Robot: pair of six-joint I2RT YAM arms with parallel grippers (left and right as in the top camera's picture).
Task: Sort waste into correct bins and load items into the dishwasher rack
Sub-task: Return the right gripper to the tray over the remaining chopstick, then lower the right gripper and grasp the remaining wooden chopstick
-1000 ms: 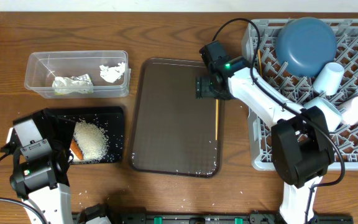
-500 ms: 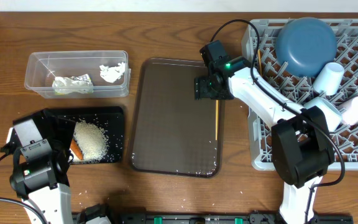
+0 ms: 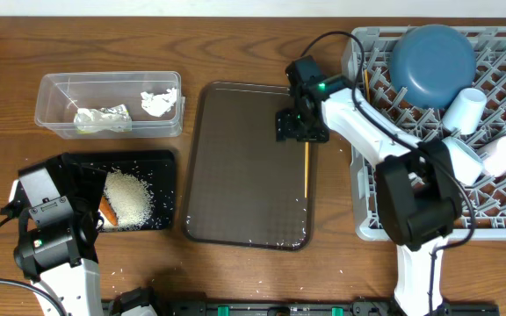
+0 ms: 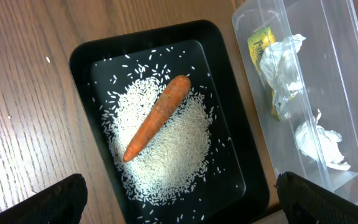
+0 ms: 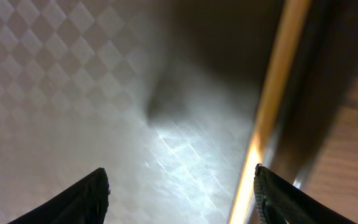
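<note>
Overhead, your right end effector [image 3: 301,125] sits low over the right edge of the brown serving tray [image 3: 235,175], at the far end of a chopstick [image 3: 307,171] lying along that edge. On the right wrist view its fingers stand apart with the chopstick running between them, nearer one finger than the other, and nothing is clamped. Your left end effector [image 4: 179,186] hangs spread wide over the black tray [image 4: 79,56], where the carrot [image 4: 157,118] lies on the rice [image 4: 166,162]. The clear tub [image 4: 334,31] beside it holds the foil [image 4: 281,68], tissue [image 4: 319,140] and wrapper [image 4: 260,40]. The blue bowl [image 3: 432,53] rests in the rack [image 3: 499,219].
</note>
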